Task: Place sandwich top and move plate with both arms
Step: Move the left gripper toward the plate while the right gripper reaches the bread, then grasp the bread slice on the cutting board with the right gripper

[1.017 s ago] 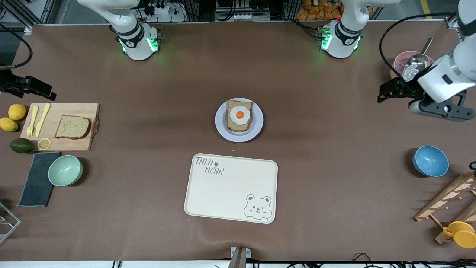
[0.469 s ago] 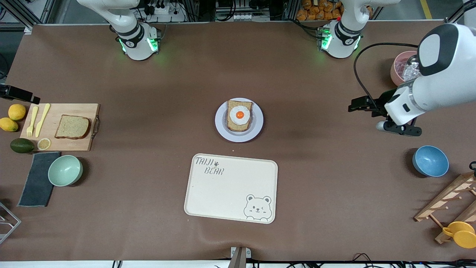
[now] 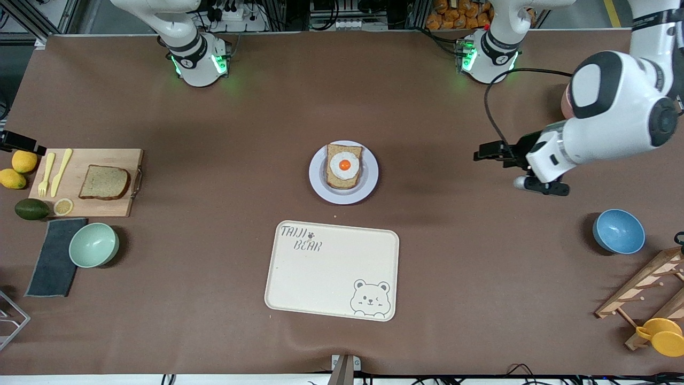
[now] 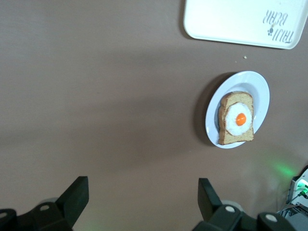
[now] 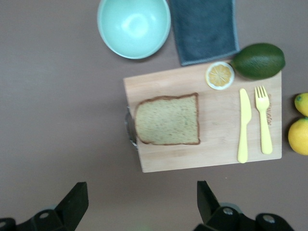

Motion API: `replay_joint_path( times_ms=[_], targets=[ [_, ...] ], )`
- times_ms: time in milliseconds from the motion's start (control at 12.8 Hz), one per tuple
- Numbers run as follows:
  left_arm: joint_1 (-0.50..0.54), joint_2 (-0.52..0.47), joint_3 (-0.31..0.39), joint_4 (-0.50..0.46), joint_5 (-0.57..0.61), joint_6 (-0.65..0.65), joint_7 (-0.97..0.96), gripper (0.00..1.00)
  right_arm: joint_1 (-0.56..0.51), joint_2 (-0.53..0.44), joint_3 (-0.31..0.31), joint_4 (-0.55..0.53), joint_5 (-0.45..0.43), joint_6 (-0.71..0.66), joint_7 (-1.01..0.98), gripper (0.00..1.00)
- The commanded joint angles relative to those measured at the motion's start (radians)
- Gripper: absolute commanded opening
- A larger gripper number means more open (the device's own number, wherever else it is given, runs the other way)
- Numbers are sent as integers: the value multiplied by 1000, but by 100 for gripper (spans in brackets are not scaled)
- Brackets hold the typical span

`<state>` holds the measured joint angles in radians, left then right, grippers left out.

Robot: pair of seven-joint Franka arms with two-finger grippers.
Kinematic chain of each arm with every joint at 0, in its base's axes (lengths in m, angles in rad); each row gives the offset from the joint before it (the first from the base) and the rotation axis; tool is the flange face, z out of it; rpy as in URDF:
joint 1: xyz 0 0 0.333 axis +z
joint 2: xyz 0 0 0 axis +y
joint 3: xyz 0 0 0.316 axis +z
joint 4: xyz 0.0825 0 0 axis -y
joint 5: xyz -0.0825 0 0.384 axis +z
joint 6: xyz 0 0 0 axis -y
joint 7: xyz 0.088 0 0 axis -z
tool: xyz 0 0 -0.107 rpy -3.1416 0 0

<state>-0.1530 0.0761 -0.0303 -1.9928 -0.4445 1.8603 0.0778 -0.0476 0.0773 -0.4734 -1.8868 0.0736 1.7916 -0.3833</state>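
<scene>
Left claw [image 3: 483, 152] moved inward over brown table [image 3: 214, 133].

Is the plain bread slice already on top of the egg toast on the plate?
No, the plain bread slice lies on the wooden cutting board, while the egg toast on the plate is uncovered.

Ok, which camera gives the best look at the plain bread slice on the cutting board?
The right wrist view: the sandwich top fills the middle of that picture, seen from straight above, flat on the cutting board, with its crust all visible. The front view shows it small, at the right arm's end of the table. The left wrist view misses it.
</scene>
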Motion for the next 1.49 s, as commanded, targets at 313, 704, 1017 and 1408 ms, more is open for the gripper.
replay_joint_path(
  times_ms=[313,704,1017,1408],
  targets=[
    [4,-26,-123,-190,-146,232,28,100,-54,142,-60,-92,87,192,-261,100],
    [4,-15,-152,-282,-313,341,186,100,-106,289,-60,-88,251,276,-475,95],
    [4,14,-204,-308,-416,407,220,100,-106,363,-60,-84,330,327,-554,86],
    [-10,42,-281,-399,-705,572,431,100,-115,455,-60,-51,455,339,-689,75]
  ],
)
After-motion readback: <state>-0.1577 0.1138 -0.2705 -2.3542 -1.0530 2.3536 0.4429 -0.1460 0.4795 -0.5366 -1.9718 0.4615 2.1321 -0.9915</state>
